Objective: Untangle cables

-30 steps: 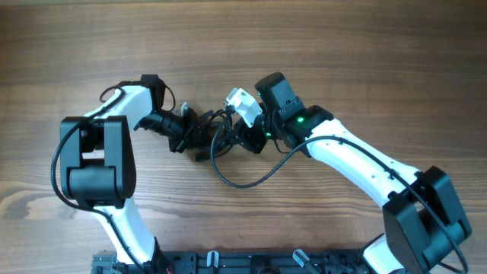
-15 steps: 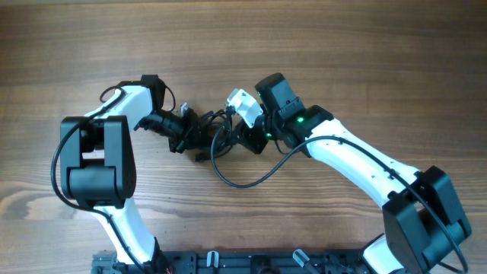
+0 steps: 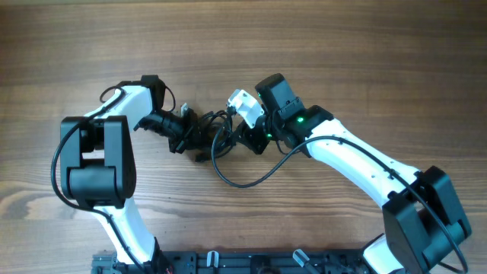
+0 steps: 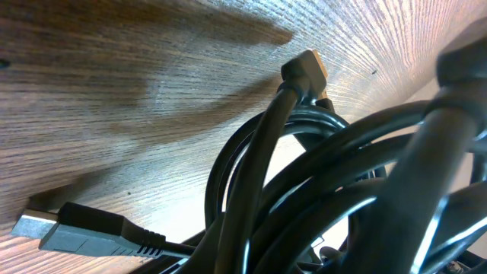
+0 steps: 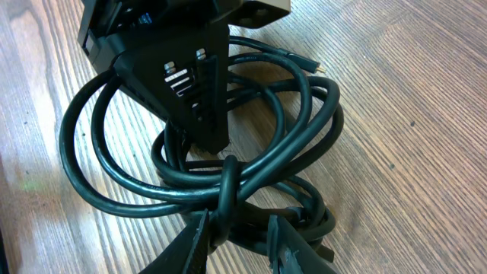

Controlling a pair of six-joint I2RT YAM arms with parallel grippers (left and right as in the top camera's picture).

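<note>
Right gripper (image 5: 240, 243), bottom edge of the right wrist view: jaws narrow, around strands of the cables (image 5: 297, 129) just below a knot. Left gripper (image 3: 181, 135) has its tip pushed into the same bundle from the left; whether it is wide or closed, cannot tell. Bundle lies on the table (image 3: 342, 53) at centre of the overhead view, between the two grippers. Flat metal plug (image 4: 46, 228) rests on the wood, lower left of the left wrist view.
</note>
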